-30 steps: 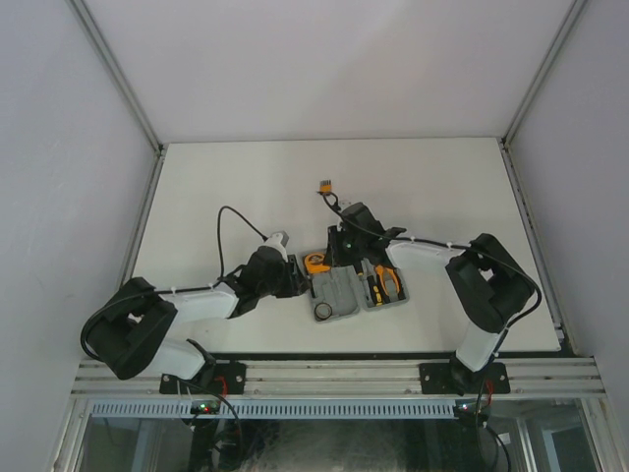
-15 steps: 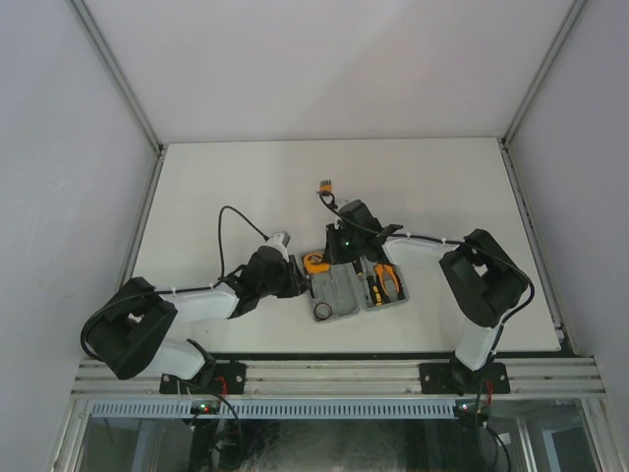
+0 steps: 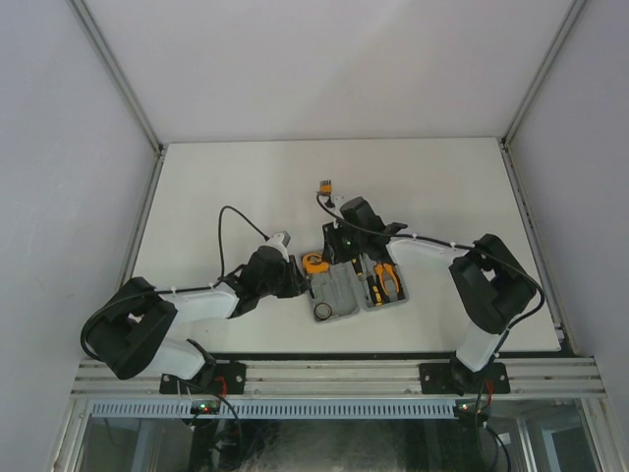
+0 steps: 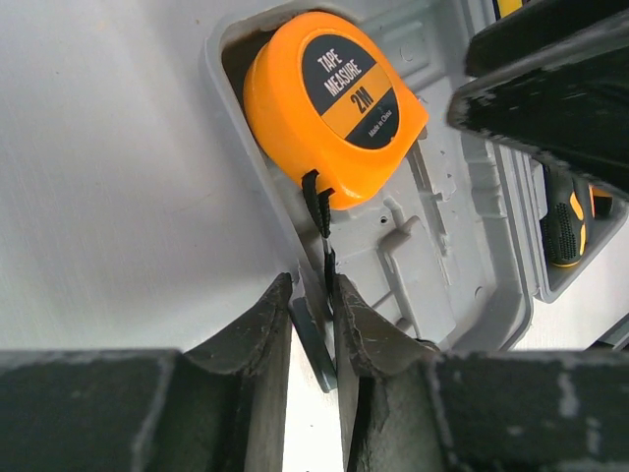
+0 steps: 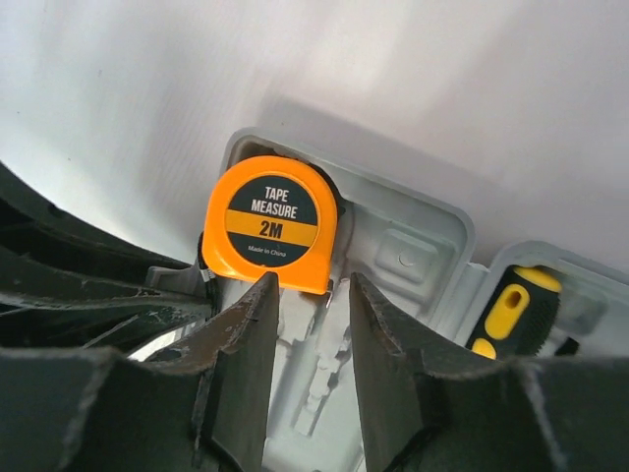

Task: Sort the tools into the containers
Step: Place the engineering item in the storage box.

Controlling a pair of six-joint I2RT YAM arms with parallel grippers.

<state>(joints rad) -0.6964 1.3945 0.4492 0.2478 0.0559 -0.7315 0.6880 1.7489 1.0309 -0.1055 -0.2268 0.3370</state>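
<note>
The grey tool case [image 3: 339, 293] lies open at the table's middle. The orange tape measure [image 3: 314, 263] sits in the top-left recess of its left half, also in the left wrist view [image 4: 329, 103] and right wrist view [image 5: 270, 224]. Orange-handled pliers [image 3: 389, 280] and a screwdriver [image 3: 371, 282] lie in the right half. A black ring [image 3: 323, 312] lies in the left half's near corner. My left gripper [image 3: 293, 278] [image 4: 313, 285] is shut on the case's left rim [image 4: 316, 334]. My right gripper [image 3: 339, 254] [image 5: 313, 283] is open and empty, just over the case beside the tape measure.
A tiny orange-black block [image 3: 324, 184] lies on the table behind the case. The right gripper's black body [image 4: 550, 88] hangs close over the case in the left wrist view. A screwdriver handle [image 5: 511, 310] shows at the right wrist view's right edge.
The right arm has shifted slightly, its gripper edging back over the case by the tape measure. The left gripper, case and tape measure have stayed where they were.
</note>
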